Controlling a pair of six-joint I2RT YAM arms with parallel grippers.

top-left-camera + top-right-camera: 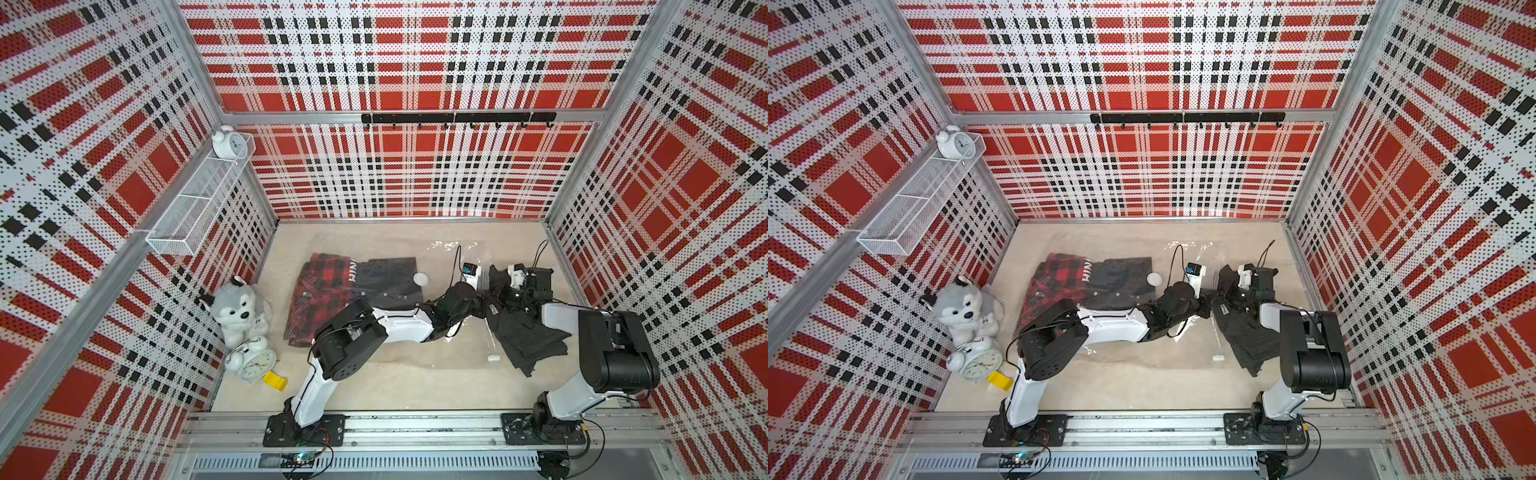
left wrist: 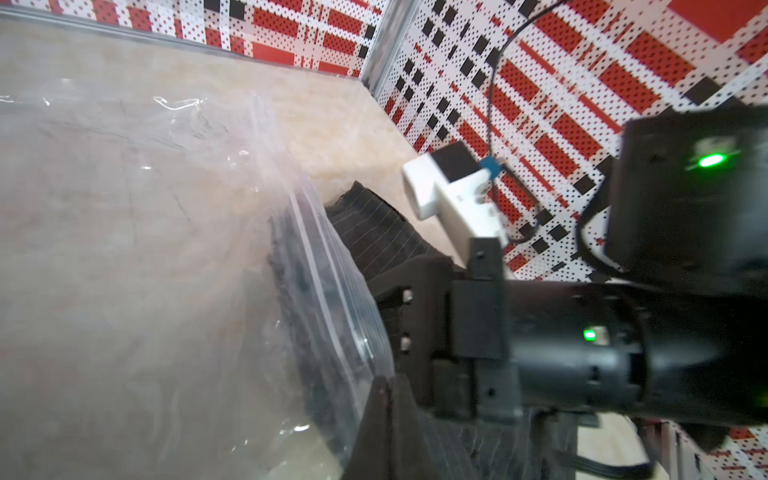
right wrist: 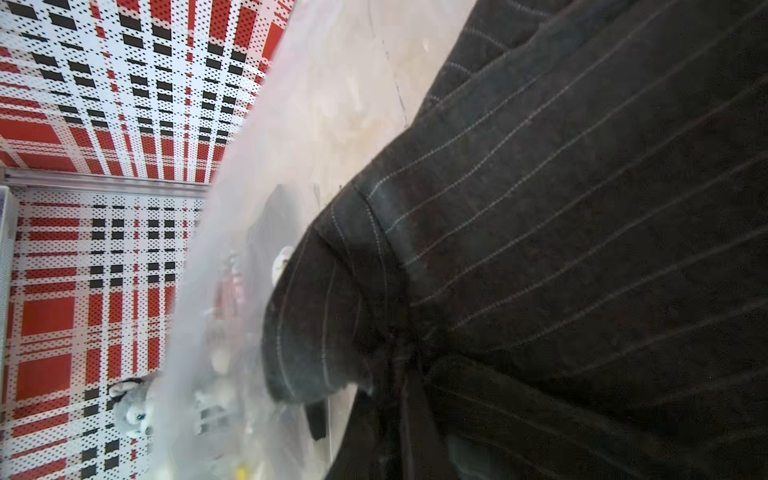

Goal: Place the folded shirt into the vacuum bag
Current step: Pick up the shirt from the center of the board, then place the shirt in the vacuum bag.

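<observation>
The vacuum bag (image 1: 453,332) lies clear and crinkly on the table in both top views, with its round white valve (image 1: 421,278) and small white zip slider (image 1: 493,357). The folded shirt (image 1: 525,340) is dark with thin pale stripes and lies at the bag's right end. My left gripper (image 2: 388,384) is shut on the bag's (image 2: 166,249) mouth edge, lifting it. My right gripper (image 3: 409,374) is shut on the shirt (image 3: 582,208), whose front end (image 2: 299,291) shows behind the plastic. In a top view both grippers (image 1: 484,297) (image 1: 500,291) meet at the mouth.
A red plaid garment (image 1: 320,291) and a dark one (image 1: 386,278) lie under the bag's plastic at the left. A husky plush (image 1: 237,307), an alarm clock (image 1: 253,361) and a yellow piece (image 1: 275,381) stand at the left wall, below a wire shelf (image 1: 199,203).
</observation>
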